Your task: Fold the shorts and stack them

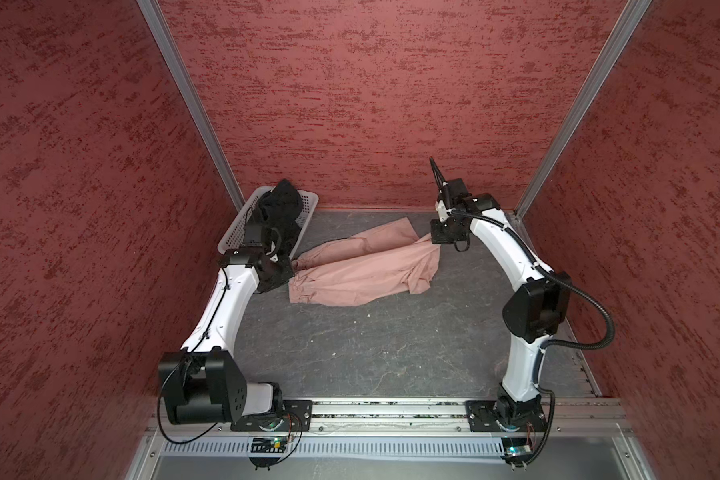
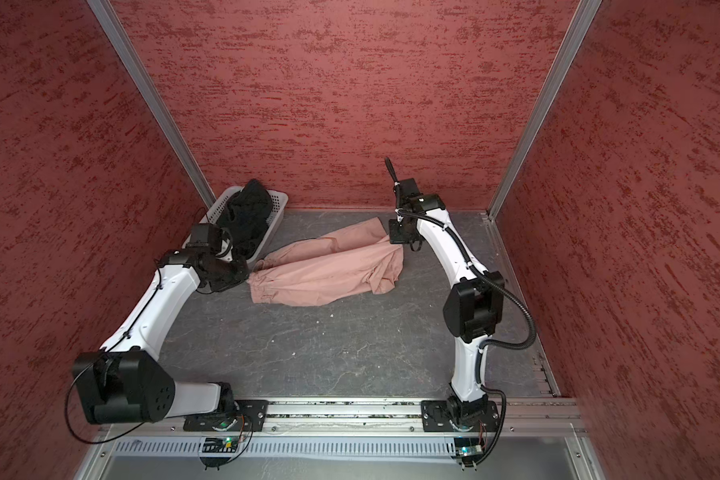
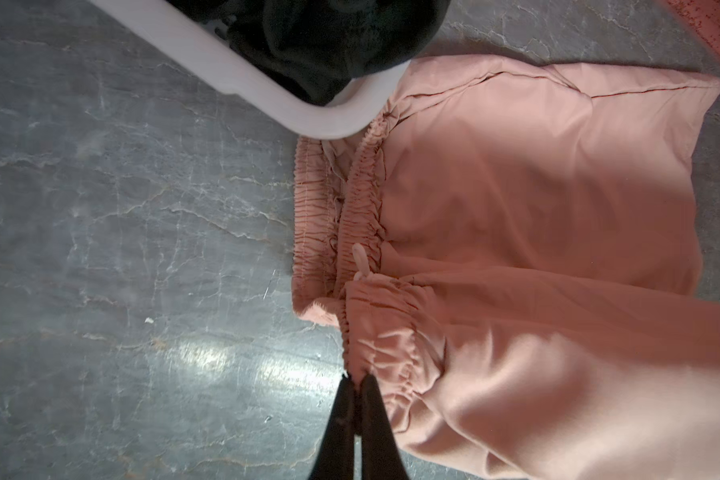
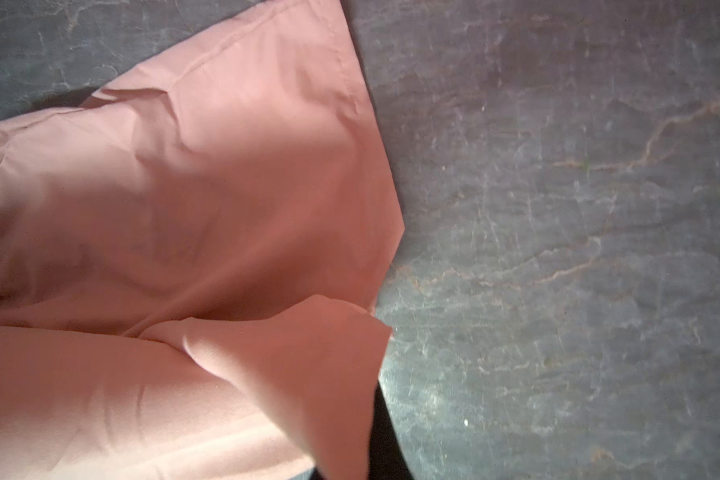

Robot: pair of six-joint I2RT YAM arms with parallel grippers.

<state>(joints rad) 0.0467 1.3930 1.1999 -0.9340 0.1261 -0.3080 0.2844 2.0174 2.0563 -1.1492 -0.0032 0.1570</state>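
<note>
The dusty pink shorts (image 1: pixel 362 266) are seen lying on the dark grey bench (image 1: pixel 371 353), towards its far side, between the two arms in both top views. The shorts (image 2: pixel 325 270) are spread out crosswise and loosely creased, with the gathered elastic waistband (image 3: pixel 362 199) turned towards the left arm and the leg ends towards the right arm. A pale drawstring end (image 3: pixel 360 259) is shown lying on the waistband.

The left gripper (image 3: pixel 355 380) is closed, and the edge of the gathered waistband is pinched between its black fingers, well above the bench. The right gripper (image 4: pixel 381 415) is closed as well; a corner of a leg hem of the pink shorts (image 4: pixel 184 187) is draped over it and appears to be held in it, raised well off the bench.

The black shorts (image 1: pixel 281 208) are bundled in the white perforated basket (image 1: pixel 235 235), which is set at the far left corner of the bench, partly hidden by the left arm. In the left wrist view the basket rim (image 3: pixel 233 79) is found just beside the waistband, with black cloth (image 3: pixel 329 41) hanging over it.
</note>
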